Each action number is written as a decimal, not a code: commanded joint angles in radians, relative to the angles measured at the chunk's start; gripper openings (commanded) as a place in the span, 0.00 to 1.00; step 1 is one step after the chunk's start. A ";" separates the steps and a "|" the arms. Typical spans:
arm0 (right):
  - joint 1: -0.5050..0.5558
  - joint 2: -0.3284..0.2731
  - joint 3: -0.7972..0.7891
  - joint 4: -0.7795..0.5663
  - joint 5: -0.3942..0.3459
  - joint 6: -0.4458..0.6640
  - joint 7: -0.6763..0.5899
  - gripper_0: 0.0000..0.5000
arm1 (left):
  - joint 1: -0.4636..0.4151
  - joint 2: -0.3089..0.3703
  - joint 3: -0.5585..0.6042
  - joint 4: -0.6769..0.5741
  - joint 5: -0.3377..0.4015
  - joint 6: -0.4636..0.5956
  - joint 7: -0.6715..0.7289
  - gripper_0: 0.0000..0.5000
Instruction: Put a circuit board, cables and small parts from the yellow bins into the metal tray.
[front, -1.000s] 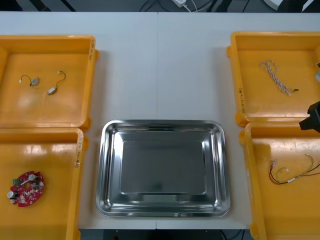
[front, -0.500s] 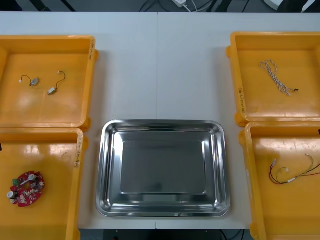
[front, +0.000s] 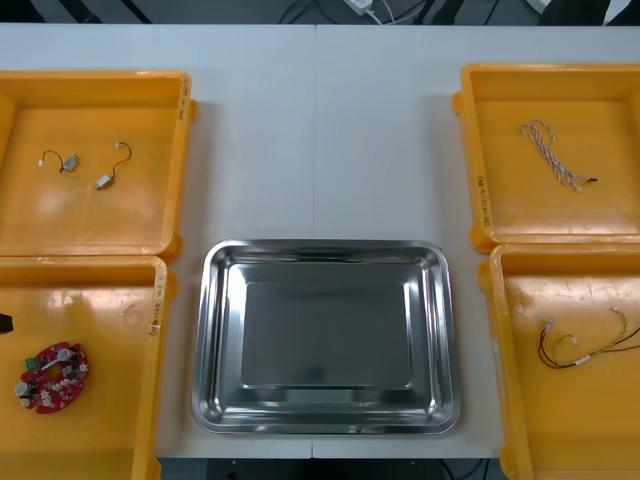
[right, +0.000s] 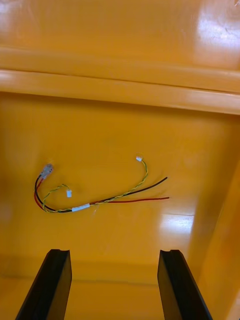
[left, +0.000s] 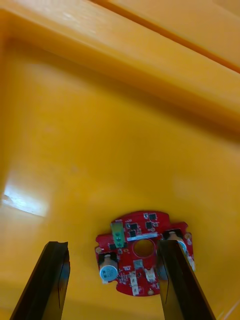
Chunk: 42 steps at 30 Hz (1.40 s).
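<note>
Where the left wrist view looks down into the near-left bin (front: 110, 420), the circuit board (left: 142, 260) lies flat on the bin floor, components up. Over it hangs the left gripper (left: 112, 245), fingers spread wide and holding nothing. The board sits in the gap between them but off-centre: one finger (left: 172, 280) covers its edge, and the other finger stands well apart from it. Whether that finger touches the board: cannot tell.

Front view: the board lies toward the left side of this bin, which stands at the table's (front: 320, 130) near left corner.

The right gripper (right: 114, 251) is over the near-right bin (front: 520, 400), fingers likewise wide and empty. The red and yellow cable (right: 100, 200) lies loose on the bin floor beyond the fingertips, apart from both.

The metal tray (front: 325, 335) is bare and shiny, at the table's near edge between the two near bins.

In the far-left bin (front: 150, 220) lie two small metal parts (front: 105, 180) on short wires. In the far-right bin (front: 610, 210) lies the twisted blue and white cable (front: 555, 155).
</note>
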 joint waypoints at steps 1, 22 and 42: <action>0.069 -0.045 -0.037 -0.038 -0.007 -0.032 0.002 1.00 | 0.040 -0.038 -0.035 -0.028 -0.078 -0.049 0.092 1.00; 0.169 -0.045 -0.042 -0.115 -0.034 -0.183 0.387 1.00 | 0.101 -0.116 -0.114 -0.028 -0.172 -0.146 0.083 1.00; 0.322 -0.045 -0.042 -0.118 0.012 -0.380 0.941 1.00 | 0.146 -0.142 -0.155 -0.025 -0.204 -0.210 0.079 1.00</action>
